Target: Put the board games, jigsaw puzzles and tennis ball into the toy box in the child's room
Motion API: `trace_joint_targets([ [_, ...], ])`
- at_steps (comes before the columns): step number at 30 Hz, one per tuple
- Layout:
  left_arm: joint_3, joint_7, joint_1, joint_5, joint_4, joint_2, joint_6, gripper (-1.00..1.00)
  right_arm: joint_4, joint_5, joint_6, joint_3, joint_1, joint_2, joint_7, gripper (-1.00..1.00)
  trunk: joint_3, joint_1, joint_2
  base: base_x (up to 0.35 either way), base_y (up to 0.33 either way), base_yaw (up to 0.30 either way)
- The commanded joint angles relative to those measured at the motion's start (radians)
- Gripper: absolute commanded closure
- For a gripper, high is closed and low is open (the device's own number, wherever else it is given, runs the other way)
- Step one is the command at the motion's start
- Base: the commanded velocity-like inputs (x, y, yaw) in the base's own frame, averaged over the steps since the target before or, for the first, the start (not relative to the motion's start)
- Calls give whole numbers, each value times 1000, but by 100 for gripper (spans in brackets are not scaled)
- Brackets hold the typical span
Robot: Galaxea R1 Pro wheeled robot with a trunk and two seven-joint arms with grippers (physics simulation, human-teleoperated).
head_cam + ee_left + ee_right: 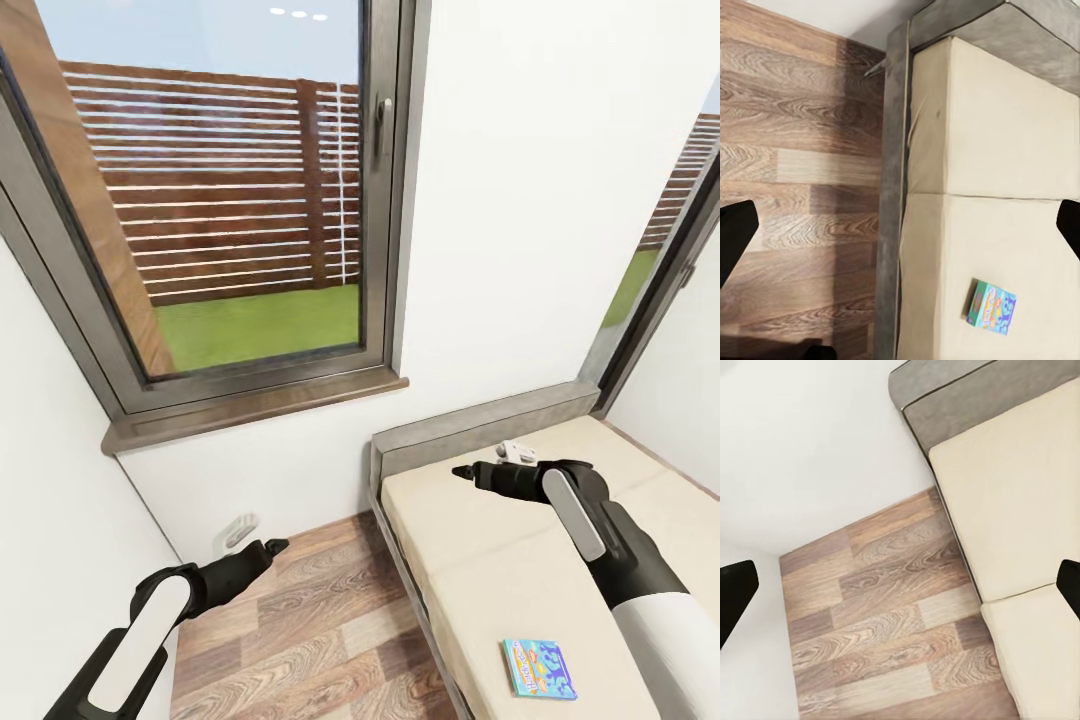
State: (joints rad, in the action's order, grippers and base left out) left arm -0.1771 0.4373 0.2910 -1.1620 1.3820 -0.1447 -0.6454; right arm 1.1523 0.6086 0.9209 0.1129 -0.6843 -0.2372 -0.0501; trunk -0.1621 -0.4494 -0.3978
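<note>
On the bed point(480, 540), a light-blue cartoon board game point(539, 668); both fingers spread, empty.

A bedroom: beige bed point(520, 560), window point(230, 200), wood-plank floor point(320, 630).

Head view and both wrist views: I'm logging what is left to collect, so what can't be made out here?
- Whether there is a second game on the bed: the head view's lower edge cuts the mattress off just past the light-blue game box, and the right arm covers part of it.
- The box's lettering: too small in the head view and the left wrist view.
</note>
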Motion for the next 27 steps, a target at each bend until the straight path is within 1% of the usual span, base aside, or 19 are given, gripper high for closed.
trace_joint_targets([
  [1, -2, 10, 1, -11, 1, -1, 0, -100, 1, -6, 4, 1, -1, -1, -5, -100, -2, -1, -2, 0, 0, 0],
  [3, -1, 11, 1, -10, -11, 0, 1, -100, 6, -6, 31, -2, -1, 1, -4, -100, -2, -1, -2, 0, 0, 0],
  [4, -1, 11, 1, -10, -11, 0, 1, -100, 6, -6, 31, -2, -1, 1, -4, -100, -2, -1, -2, 0, 0, 0],
  [6, -2, 12, 3, -7, -31, 0, 2, -100, 4, -6, 74, -5, -4, 4, -2, -100, -2, -1, -2, 0, 0, -5],
  [9, -2, 14, 5, -5, -44, 1, 2, -100, 1, -7, 92, -8, -6, 5, -1, -100, -2, -1, -2, 0, 0, -27],
  [11, -2, 18, 10, 10, -76, 7, 3, -100, -9, -7, 117, -16, -9, 7, 0, -100, -2, -1, -2, 0, 0, -85],
  [12, -2, 18, 10, 10, -76, 7, 3, -100, -9, -7, 117, -16, -9, 7, 0, -100, -2, -1, -2, 0, 0, -103],
  [13, -2, 20, 14, 25, -94, 11, 3, -100, -16, -7, 126, -20, -10, 8, 1, -100, -2, -1, -2, 0, 0, -134],
  [14, -2, 20, 14, 25, -94, 11, 3, -100, -16, -7, 126, -20, -10, 8, 1, -100, -2, -1, -2, 0, 0, -134],
  [16, 0, 21, 20, 66, -129, 20, 3, -100, -31, -7, 126, -29, -12, 9, 1, -100, -2, -1, -2, 0, 0, -175],
  [17, 0, 21, 20, 66, -129, 20, 3, -100, -31, -7, 126, -29, -12, 9, 1, -100, -2, -1, -2, 0, 0, -187],
  [19, 4, 18, 24, 104, -158, 28, 3, -100, -47, -7, 126, -37, -15, 9, 2, -100, -2, -1, -2, 0, 0, -214],
  [20, 4, 18, 24, 104, -158, 28, 3, -100, -47, -7, 126, -37, -15, 9, 2, -100, -2, -1, -2, 0, 0, -221],
  [22, 8, 14, 29, 135, -180, 40, 2, -100, -76, -7, 126, -44, -21, 8, 2, -100, -2, -1, -2, 0, 0, -244],
  [27, 11, 14, 34, 150, -175, 54, 1, -100, -110, -7, 126, -48, -36, 8, 2, -100, -2, -1, -2, 0, 0, -264],
])
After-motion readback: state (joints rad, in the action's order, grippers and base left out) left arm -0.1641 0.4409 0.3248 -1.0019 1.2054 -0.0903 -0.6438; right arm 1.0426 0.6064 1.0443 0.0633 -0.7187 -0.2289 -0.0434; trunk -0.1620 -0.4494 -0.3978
